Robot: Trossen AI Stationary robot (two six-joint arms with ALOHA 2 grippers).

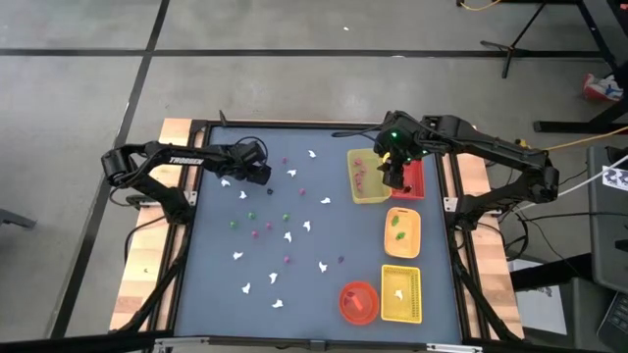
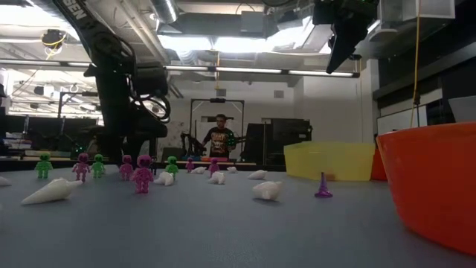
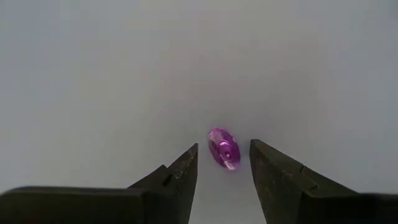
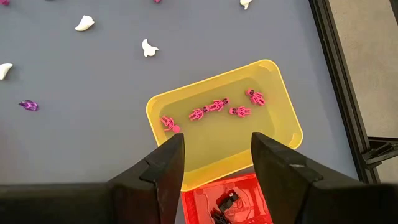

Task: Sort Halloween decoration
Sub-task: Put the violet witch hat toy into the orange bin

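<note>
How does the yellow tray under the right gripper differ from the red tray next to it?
The yellow tray is pale yellow and holds pink figures; the red tray holds dark pieces. In the right wrist view the yellow tray shows whole, while the red tray is partly hidden behind the right gripper, whose fingers stand apart. Both are rectangular, lie side by side and already hold sorted decorations.

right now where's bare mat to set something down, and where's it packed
Bare mat runs along the left edge below the left gripper, and in a strip along the top edge above the pieces. The middle is crowded with white ghosts and pink figures. The right side is lined with the yellow tray, smaller trays and the orange bowl.
</note>
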